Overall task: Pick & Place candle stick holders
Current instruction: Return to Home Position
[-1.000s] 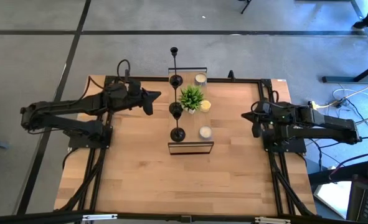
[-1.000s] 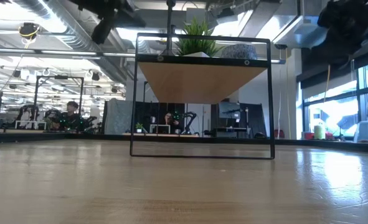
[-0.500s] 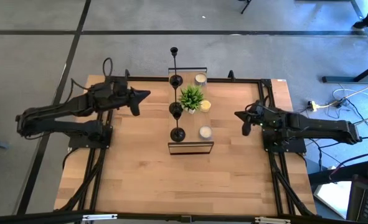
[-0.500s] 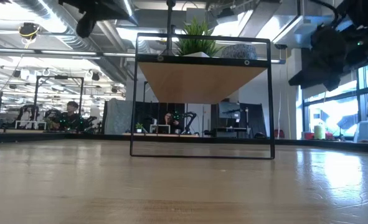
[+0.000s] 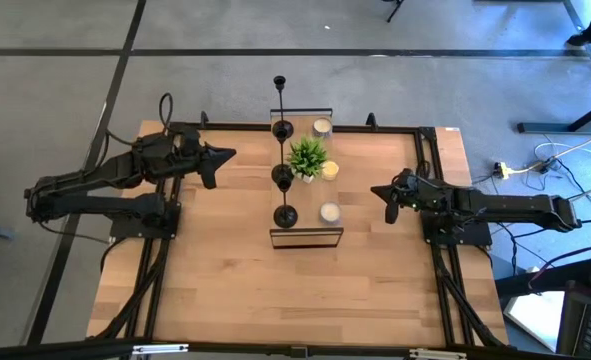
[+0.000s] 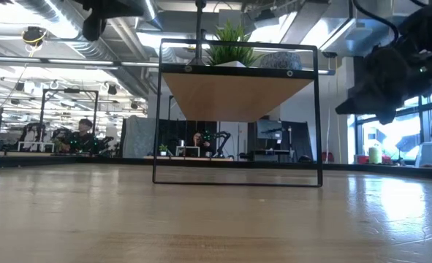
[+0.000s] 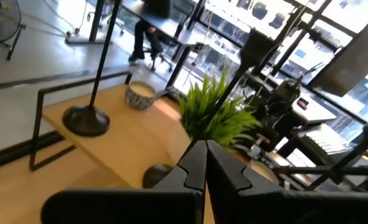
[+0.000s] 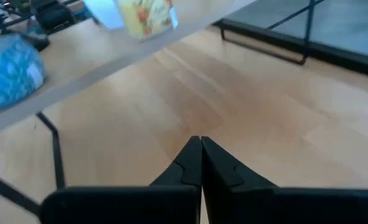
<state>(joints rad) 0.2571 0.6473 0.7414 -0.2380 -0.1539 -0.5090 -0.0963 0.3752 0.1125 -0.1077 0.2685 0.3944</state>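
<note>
Black metal candle stick holders (image 5: 286,215), three, on shelf (image 5: 306,237); left pincer (image 5: 231,154) and right pincer (image 5: 376,190) flank shelf, both closed on nothing; placing appears done, next: draw both back home.

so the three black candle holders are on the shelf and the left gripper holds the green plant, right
No: the high view shows the left gripper empty, apart from the green potted plant. The black metal candle stick holders are on the wooden shelf.
</note>
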